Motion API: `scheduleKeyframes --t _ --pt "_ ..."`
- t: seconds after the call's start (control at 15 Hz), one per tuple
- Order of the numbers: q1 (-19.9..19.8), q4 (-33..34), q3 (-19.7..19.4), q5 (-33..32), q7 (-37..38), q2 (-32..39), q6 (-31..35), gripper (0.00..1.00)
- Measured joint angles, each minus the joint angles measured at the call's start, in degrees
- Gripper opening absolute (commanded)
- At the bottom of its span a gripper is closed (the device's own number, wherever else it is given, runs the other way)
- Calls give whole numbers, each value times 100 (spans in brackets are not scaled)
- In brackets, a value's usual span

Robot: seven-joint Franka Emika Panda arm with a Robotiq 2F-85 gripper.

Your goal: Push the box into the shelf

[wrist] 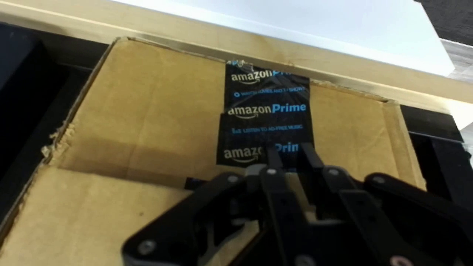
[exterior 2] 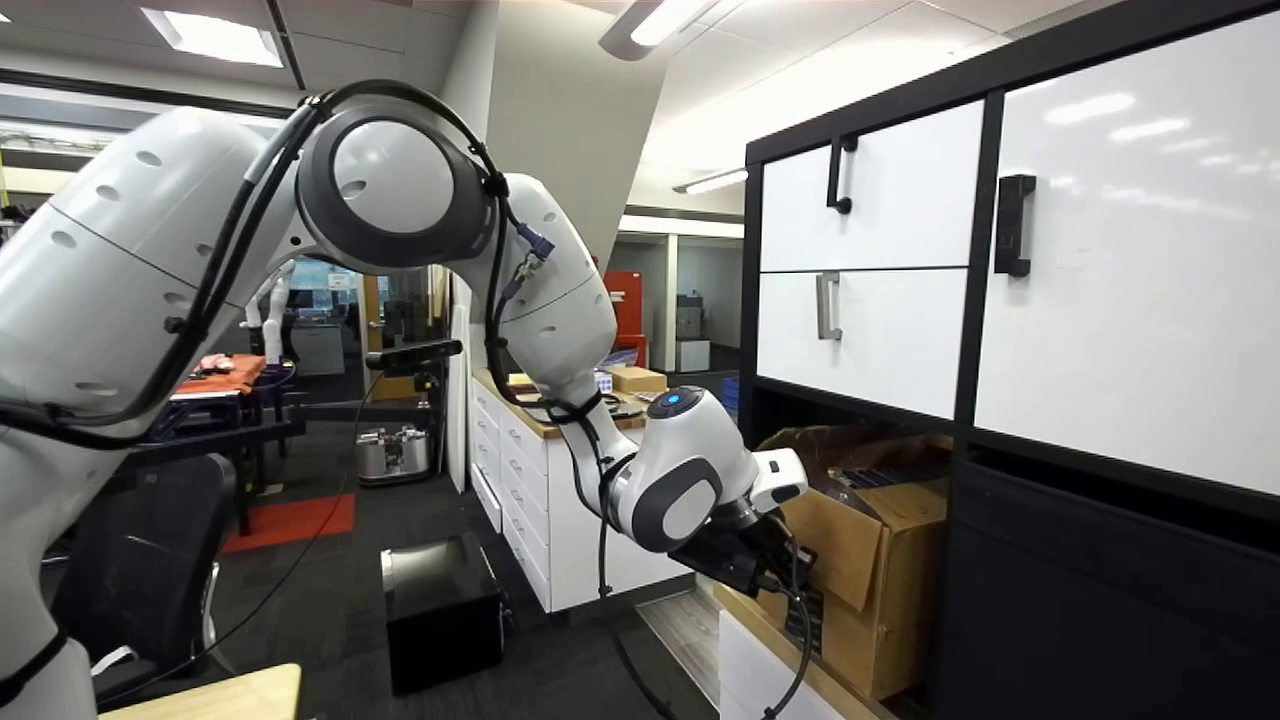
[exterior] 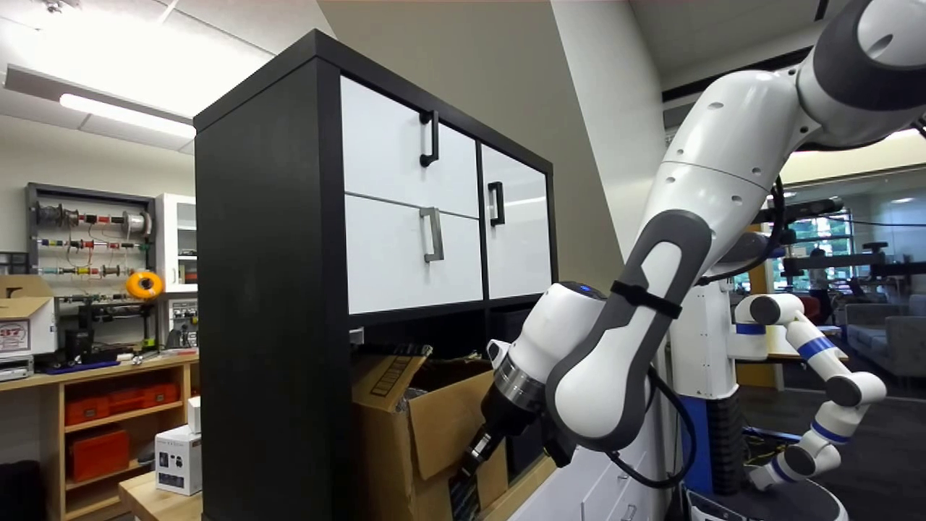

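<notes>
At six o'clock in an exterior view, the cardboard box [exterior: 440, 433] is sitting inside the black shelf [exterior: 260, 289]; the gripper [wrist: 291, 153], slightly parted, is pointing at the box's black tape [wrist: 264, 118].

The box [exterior: 427, 443] stands partly in the shelf [exterior: 289, 253] (hand [wrist: 291, 157] before it).

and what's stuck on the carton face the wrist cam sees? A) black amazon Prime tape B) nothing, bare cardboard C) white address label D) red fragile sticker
A: the wrist view shows black tape with repeated "amazon Prime" print on the carton, its near end partly hidden by the gripper.
</notes>
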Motion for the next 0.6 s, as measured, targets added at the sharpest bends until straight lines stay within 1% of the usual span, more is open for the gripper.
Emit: scheduleKeyframes --t 0.27,0.47,0.6 --pt "-16 -243 19 -9 0 -255 -173 77" --pt "-22 -558 -65 -6 22 -677 -623 98" --pt "-26 -787 -135 -6 102 -1015 -1034 100"
